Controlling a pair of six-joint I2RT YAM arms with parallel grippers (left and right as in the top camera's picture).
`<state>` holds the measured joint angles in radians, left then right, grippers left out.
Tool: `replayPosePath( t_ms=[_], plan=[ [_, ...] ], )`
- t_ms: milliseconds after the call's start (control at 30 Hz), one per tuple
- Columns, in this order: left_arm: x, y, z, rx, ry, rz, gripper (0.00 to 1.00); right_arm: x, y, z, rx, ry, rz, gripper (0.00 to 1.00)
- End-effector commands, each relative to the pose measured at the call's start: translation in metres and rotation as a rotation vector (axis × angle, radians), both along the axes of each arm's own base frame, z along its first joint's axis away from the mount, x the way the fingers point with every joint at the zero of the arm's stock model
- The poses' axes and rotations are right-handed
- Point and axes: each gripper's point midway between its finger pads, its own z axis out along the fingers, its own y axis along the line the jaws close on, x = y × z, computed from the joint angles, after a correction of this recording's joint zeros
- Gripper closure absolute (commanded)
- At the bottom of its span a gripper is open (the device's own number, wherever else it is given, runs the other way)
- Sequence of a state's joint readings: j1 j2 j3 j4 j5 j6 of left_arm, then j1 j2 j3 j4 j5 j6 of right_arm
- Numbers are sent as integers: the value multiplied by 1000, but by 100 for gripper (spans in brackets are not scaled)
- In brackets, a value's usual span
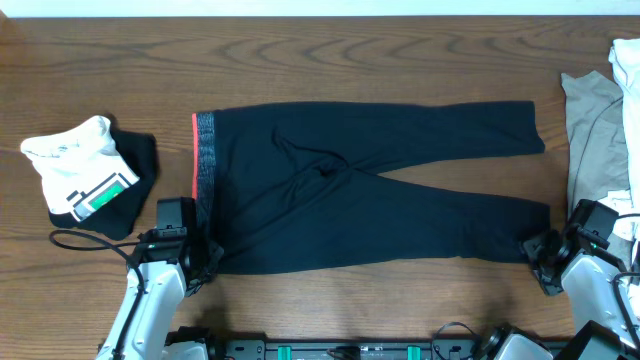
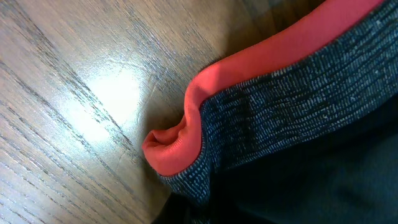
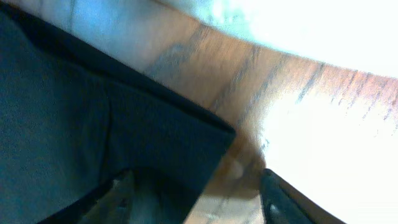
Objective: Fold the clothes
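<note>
The black pants [image 1: 370, 190] lie flat on the table, with the grey-and-red waistband [image 1: 203, 160] at the left and both legs running right. My left gripper [image 1: 200, 265] is at the waistband's near corner [image 2: 186, 149], which is bunched and curled up. Its fingers are hidden under the fabric and seem shut on it. My right gripper [image 1: 540, 250] is at the near leg's hem [image 3: 205, 134]. Its two fingers [image 3: 199, 196] are spread wide around the hem corner, open.
A folded white, green-patched top [image 1: 80, 170] lies on a black garment [image 1: 135, 190] at the left. A grey-beige top [image 1: 598, 130] and a white cloth [image 1: 626, 60] lie at the right edge. The wooden table [image 1: 350, 50] is bare at the back.
</note>
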<state>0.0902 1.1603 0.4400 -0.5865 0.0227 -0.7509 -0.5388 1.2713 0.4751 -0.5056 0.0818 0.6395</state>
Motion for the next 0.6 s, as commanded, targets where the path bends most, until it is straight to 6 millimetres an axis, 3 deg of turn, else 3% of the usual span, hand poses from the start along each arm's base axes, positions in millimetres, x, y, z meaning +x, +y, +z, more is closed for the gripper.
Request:
replayPosePath(
  t_ms=[0, 400, 567],
  plan=[
    [-7, 2, -3, 9, 26, -12, 94, -6, 2, -7, 7, 0, -18, 43],
    [-7, 2, -3, 8, 27, -12, 94, -3, 0, -10, -6, -21, -18, 76],
    [-7, 2, -3, 8, 27, -12, 94, -3, 0, -10, -6, -21, -18, 96]
  ],
)
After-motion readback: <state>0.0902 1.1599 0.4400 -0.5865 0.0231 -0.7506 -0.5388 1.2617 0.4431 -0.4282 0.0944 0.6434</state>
